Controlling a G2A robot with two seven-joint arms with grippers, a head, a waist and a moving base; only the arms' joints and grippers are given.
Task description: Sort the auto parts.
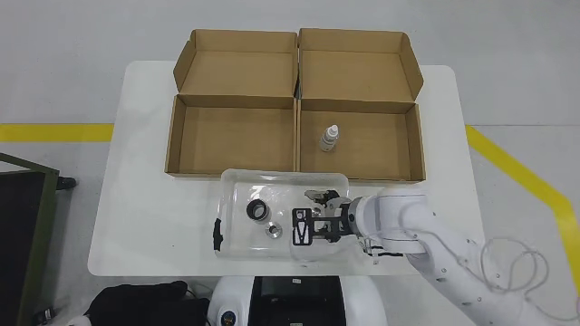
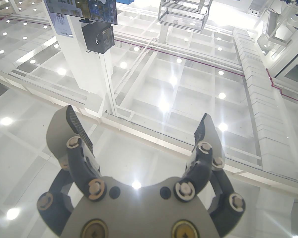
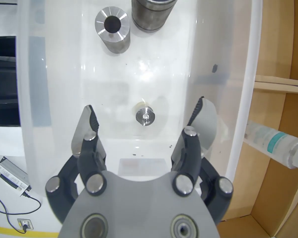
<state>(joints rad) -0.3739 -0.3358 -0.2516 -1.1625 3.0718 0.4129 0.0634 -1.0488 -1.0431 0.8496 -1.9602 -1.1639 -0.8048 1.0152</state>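
Right arm: enters from the robot's right, forearm angled across the near edge of the bench [image 1: 136, 199], wrist bent toward the robot's left so that the right tool [image 3: 145, 111] sits above the right half of the clear plastic bin [image 1: 281, 174]; tool released, jaws spread wide, grasping nothing.

Task items in the bin: a small metal stud [image 3: 145, 117] stands on the bin floor between the two spread fingers, touching neither; farther along the bin a steel sleeve [image 3: 113, 29] with a central bore stands upright; just beside it stands a larger dark linear bearing [image 3: 155, 1], apart from the sleeve; both are well apart from the stud.

Boxes: two open cardboard boxes sit side by side on the far side of the bin; the left box [image 1: 227, 140] shows only bare cardboard; the right box [image 1: 381, 154] holds a small white bottle [image 1: 329, 137] near its left wall.

Left arm: left tool [image 2: 137, 118] points upward at the ceiling; released, jaws wide apart, nothing between them.
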